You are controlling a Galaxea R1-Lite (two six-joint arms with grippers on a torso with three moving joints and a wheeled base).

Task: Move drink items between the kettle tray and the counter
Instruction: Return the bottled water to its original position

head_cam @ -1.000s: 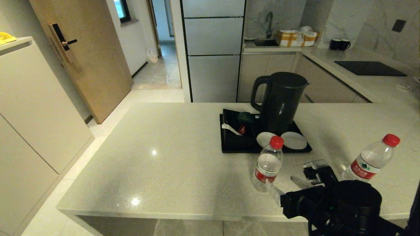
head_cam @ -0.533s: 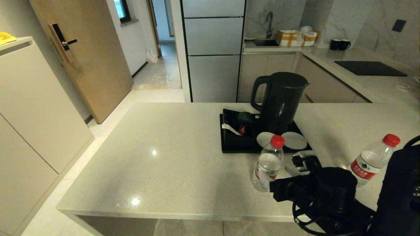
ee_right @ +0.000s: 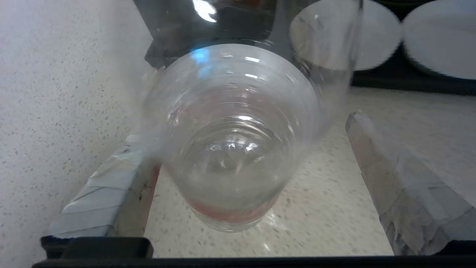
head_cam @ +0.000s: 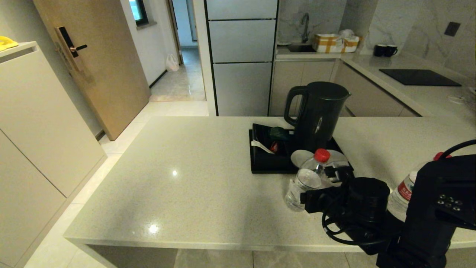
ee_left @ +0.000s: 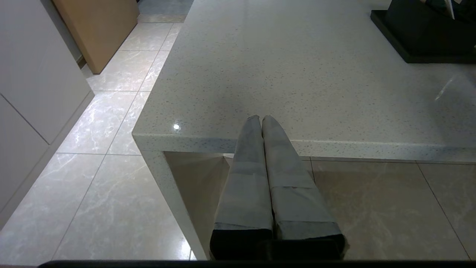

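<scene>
Jaws wide apart on the right gripper [ee_right: 245,156], straddling a tipped water bottle [head_cam: 305,178]. Bottle leans towards the tray [head_cam: 262,165]. Left gripper [ee_left: 261,121] pressed together, off the worktop [head_cam: 208,178].

We see a bench [head_cam: 208,178] of speckled light grey stone, polished enough to throw back lamp glints. The nearer water bottle [head_cam: 303,182] is clear, thin, ribbed plastic with a smooth red cap. The kettle [head_cam: 318,111] looks like matt dark plastic, the tray [head_cam: 260,163] matt black. The left hand [ee_left: 261,121] has fingers [ee_left: 247,178] wrapped in dull grey tape.
</scene>
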